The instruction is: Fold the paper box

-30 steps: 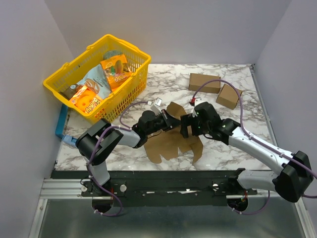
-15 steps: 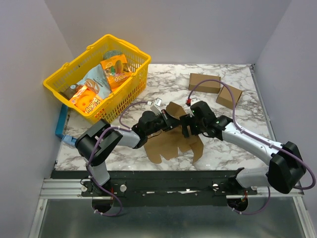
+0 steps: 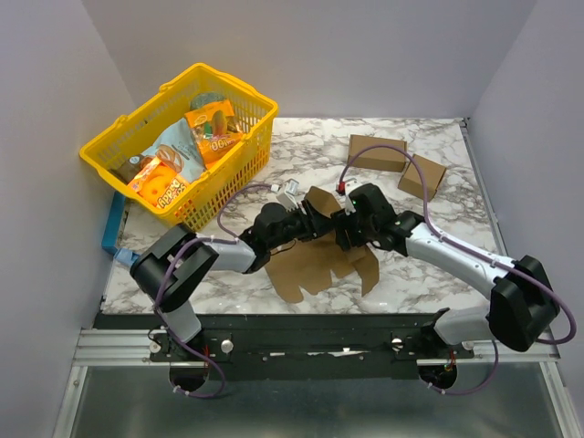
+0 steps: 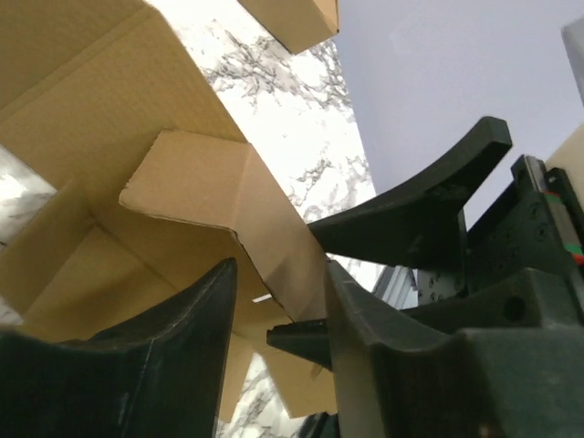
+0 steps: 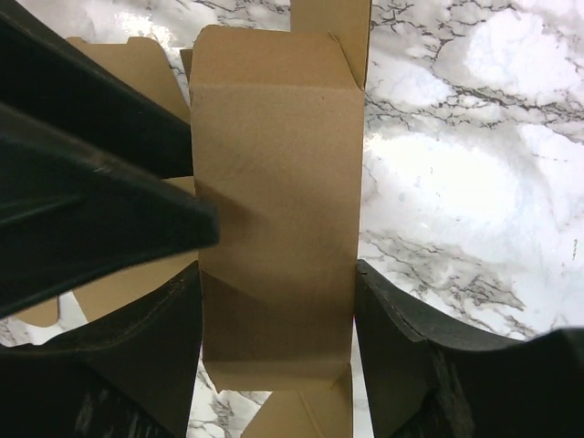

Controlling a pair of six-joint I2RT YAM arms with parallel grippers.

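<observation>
Mid-frame, the left gripper is opening and the right gripper is clamping a flap of the paper box; light, bendy card, probably best gripped beside creases.

We see a white marbled bench. On it rest the paper box, a yellow basket at the far left, and two brown cuboids far right.
</observation>
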